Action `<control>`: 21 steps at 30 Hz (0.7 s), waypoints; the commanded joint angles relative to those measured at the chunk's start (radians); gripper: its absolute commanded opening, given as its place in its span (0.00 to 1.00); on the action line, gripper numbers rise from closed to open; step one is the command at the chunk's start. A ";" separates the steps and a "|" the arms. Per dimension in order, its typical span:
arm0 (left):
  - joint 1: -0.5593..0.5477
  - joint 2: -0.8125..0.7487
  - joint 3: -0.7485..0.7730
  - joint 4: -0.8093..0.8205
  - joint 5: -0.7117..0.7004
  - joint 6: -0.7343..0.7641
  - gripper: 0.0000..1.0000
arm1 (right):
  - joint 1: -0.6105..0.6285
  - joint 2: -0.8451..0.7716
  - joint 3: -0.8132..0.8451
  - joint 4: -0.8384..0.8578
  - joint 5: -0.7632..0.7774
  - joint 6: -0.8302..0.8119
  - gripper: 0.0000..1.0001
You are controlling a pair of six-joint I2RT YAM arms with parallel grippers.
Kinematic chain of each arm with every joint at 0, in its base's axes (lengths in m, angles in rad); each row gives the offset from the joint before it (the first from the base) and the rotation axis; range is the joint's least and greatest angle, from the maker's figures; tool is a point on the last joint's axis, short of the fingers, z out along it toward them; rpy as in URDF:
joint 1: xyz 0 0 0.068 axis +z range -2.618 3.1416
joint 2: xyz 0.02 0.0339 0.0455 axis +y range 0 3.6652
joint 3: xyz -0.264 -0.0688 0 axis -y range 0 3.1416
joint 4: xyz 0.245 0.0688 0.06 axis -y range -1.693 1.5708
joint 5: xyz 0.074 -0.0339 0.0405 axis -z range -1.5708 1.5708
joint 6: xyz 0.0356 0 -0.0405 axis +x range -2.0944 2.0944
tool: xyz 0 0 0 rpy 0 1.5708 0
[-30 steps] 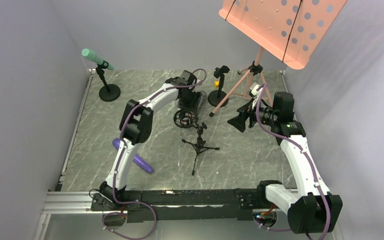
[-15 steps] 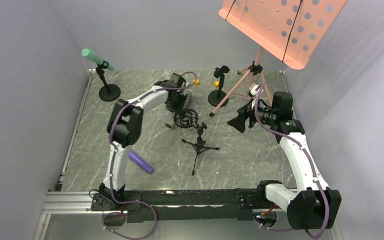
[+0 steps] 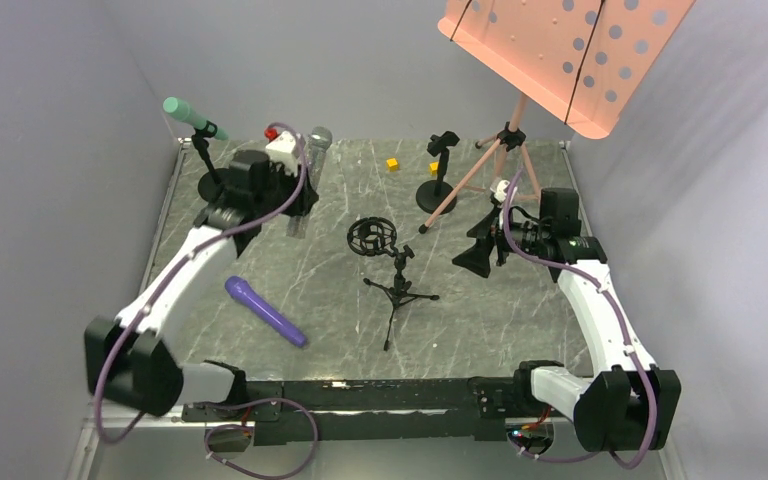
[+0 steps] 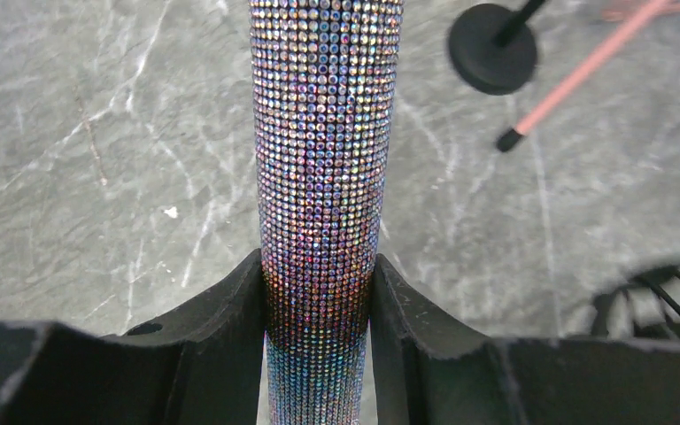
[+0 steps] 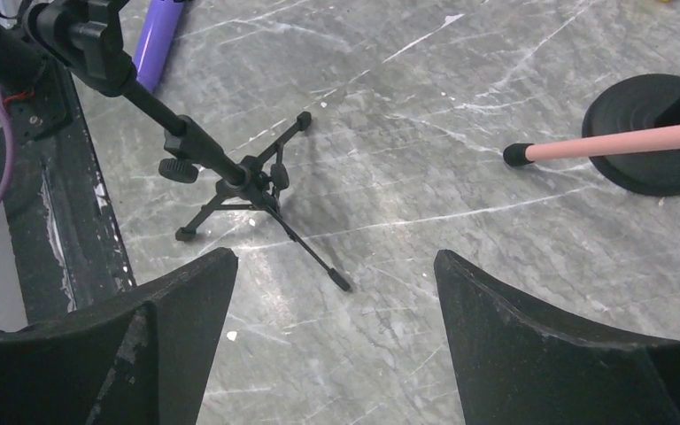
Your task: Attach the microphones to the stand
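My left gripper is shut on the glittery pinkish-tan microphone, held above the back left of the table with its silver mesh head away from me. In the left wrist view the fingers clamp its sparkly shaft. The teal-green microphone sits in a round-base stand at the far left. The purple microphone lies on the table at the near left. A tripod stand with a round shock mount stands mid-table. My right gripper is open and empty, right of the tripod.
A second round-base stand with an empty clip stands at the back. A pink music stand rises at the back right, with one leg near my right gripper. Two small yellow cubes lie at the back.
My left arm has swung left from the shock mount to the back left, and the glittery microphone now shows in its grip. The right gripper has dipped slightly.
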 commanded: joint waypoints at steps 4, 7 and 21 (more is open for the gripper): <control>-0.006 -0.368 -0.320 0.345 0.270 -0.103 0.01 | -0.004 0.008 0.201 -0.209 -0.043 -0.160 0.88; -0.027 -0.475 -0.428 0.476 0.351 -0.198 0.01 | -0.004 0.062 0.380 -0.389 -0.076 -0.220 0.88; -0.328 -0.547 -0.437 0.740 0.239 -0.348 0.01 | 0.284 0.089 0.660 -0.141 -0.167 0.299 0.99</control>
